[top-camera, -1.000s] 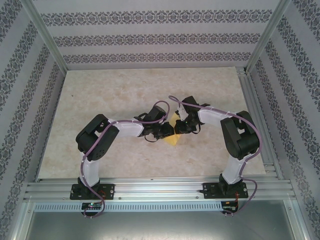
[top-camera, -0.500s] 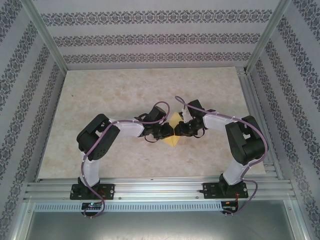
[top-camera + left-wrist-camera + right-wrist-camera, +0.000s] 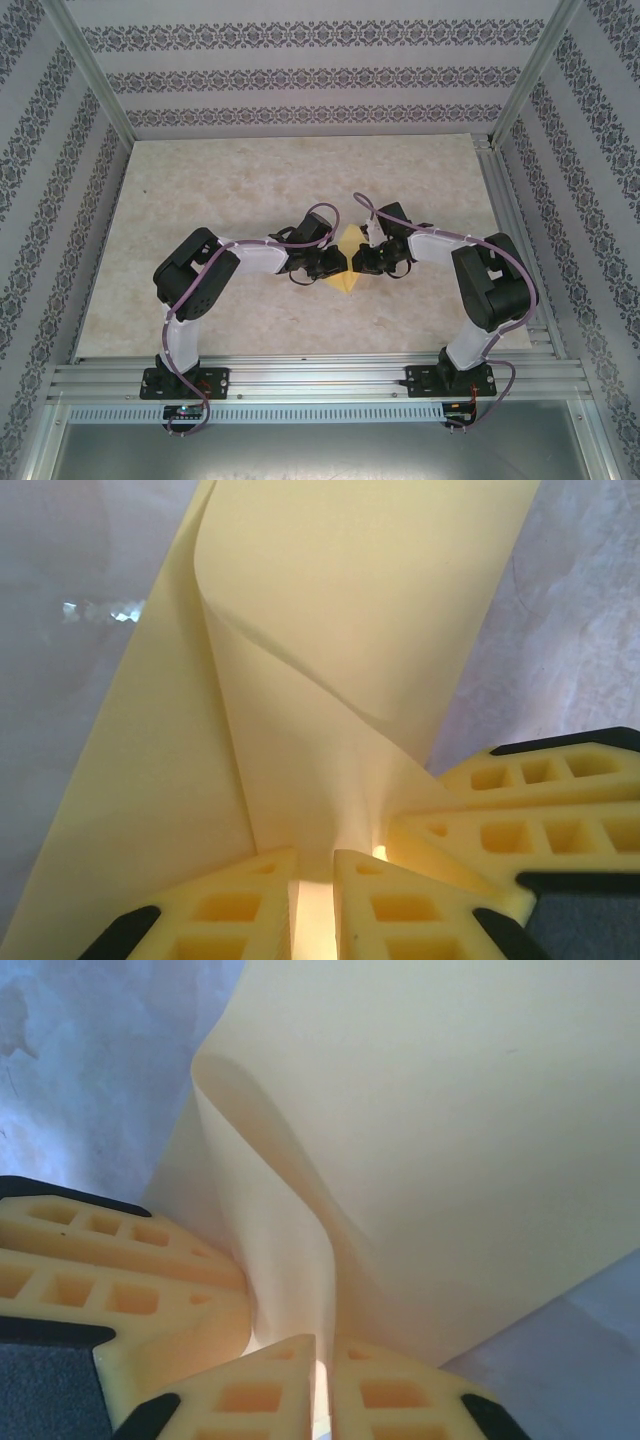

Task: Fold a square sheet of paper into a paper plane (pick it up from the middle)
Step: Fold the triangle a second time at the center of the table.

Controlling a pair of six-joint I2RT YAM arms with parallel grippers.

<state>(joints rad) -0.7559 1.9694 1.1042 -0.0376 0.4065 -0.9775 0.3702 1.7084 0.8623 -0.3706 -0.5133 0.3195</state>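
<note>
The square sheet of paper, pale yellow, stands bent up off the table between my two grippers, which meet tip to tip at mid-table. My left gripper is shut on a pinched ridge of the sheet, its jaws a thin slit apart. Beside it, my right gripper is shut on the same sheet, jaws nearly touching. The right fingers show in the left wrist view, and a left finger in the right wrist view. The paper curls in a soft fold. A paper plane is out of view.
The beige marbled tabletop lies under the paper. Patterned walls and aluminium frame posts enclose it on three sides. A metal rail carrying both arm bases runs along the near edge.
My right arm has swung its elbow out to the right and its gripper has shifted slightly on the paper, closing down tighter. More yellow shows above the fingertips. The left arm has stayed put.
</note>
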